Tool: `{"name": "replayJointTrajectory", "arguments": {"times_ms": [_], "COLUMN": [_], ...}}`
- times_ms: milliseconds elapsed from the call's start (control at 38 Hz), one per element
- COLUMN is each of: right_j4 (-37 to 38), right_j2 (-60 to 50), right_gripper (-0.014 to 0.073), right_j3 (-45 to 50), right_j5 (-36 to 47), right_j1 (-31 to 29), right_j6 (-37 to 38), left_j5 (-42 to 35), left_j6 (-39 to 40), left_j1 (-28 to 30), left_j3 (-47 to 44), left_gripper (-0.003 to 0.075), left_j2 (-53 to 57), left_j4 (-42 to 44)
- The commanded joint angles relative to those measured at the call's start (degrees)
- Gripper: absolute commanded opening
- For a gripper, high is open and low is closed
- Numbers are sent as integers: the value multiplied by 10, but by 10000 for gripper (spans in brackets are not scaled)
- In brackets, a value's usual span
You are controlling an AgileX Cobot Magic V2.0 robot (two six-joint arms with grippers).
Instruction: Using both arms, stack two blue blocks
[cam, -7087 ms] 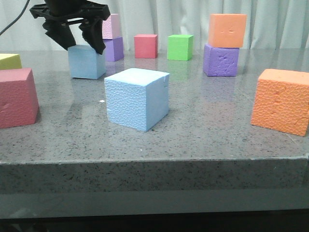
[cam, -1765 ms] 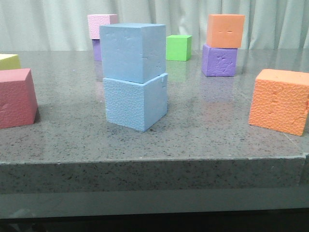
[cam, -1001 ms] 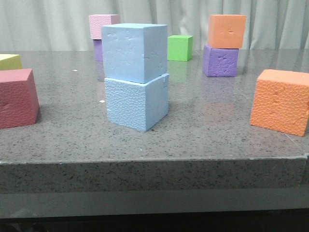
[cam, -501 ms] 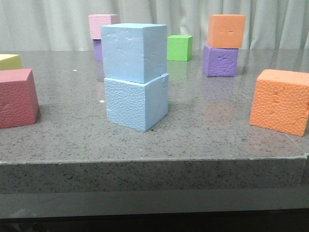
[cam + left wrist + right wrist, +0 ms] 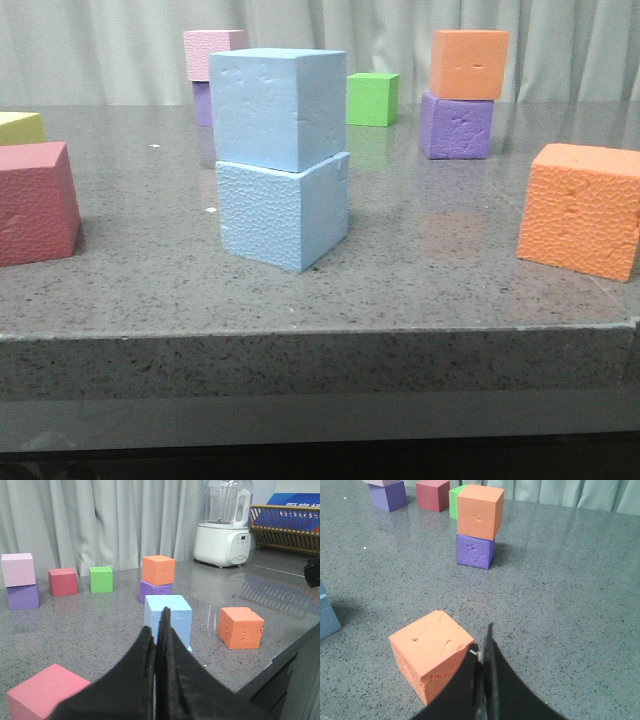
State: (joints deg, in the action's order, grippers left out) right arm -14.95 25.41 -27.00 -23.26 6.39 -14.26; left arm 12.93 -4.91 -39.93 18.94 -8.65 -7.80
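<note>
Smooth blue block (image 5: pixel 278 108) stacked on pebbled blue block (image 5: pixel 282 214), near the front middle of the grey speckled desk (image 5: pixel 420 290). Upper cube sits square and upright, turned a little against the lower one, so the lower cube's right corner shows out from under it. Nothing gripping either cube.

Left gripper (image 5: pixel 158 652) seen only from its own wrist camera: fingers pressed together, clenched on nothing, held well apart from the stack. Stack visible past the fingertips there, top cube (image 5: pixel 168 616) facing the camera.

Right gripper (image 5: pixel 484 652) likewise clenched, empty, fingers meeting in a thin line. Just beside it in that view, a lone orange cube (image 5: pixel 431 653) resting on the desk; whether touching or not, cannot tell. An edge of a blue cube (image 5: pixel 327 616) at the frame border.

Neither arm in the front view.

Other cubes on the desk: red cube (image 5: pixel 35 202) at the left front with a yellow one (image 5: pixel 20 127) behind it; pink on purple at the back left (image 5: pixel 210 52); green cube (image 5: pixel 371 98) at the back; orange cube (image 5: pixel 469 63) stacked on a purple cube (image 5: pixel 457 125) at the back right. White blender (image 5: pixel 223 522) and wooden rack (image 5: pixel 287 525) on a far counter.
</note>
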Motion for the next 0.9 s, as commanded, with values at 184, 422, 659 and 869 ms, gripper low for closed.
{"name": "replayJointTrajectory", "arguments": {"times_ms": [184, 422, 659, 869], "right_j4": [2, 2, 2, 2], "right_j2": [3, 3, 3, 3], "right_gripper": [-70, -70, -70, -70], "right_j3": [-16, -16, -16, -16], "right_j5": [40, 40, 40, 39], "right_j1": [-3, -3, -3, -3], "right_j6": [-2, -2, -2, -2], "left_j5": [-47, -50, -50, -53], "left_j6": [1, 1, 1, 1], "left_j1": [-4, 67, 168, 251], "left_j3": [6, -55, -117, -155], "left_gripper": [-20, -20, -20, -20], "left_j2": [-6, 38, 103, 100], "left_j4": [22, 24, 20, 20]}}
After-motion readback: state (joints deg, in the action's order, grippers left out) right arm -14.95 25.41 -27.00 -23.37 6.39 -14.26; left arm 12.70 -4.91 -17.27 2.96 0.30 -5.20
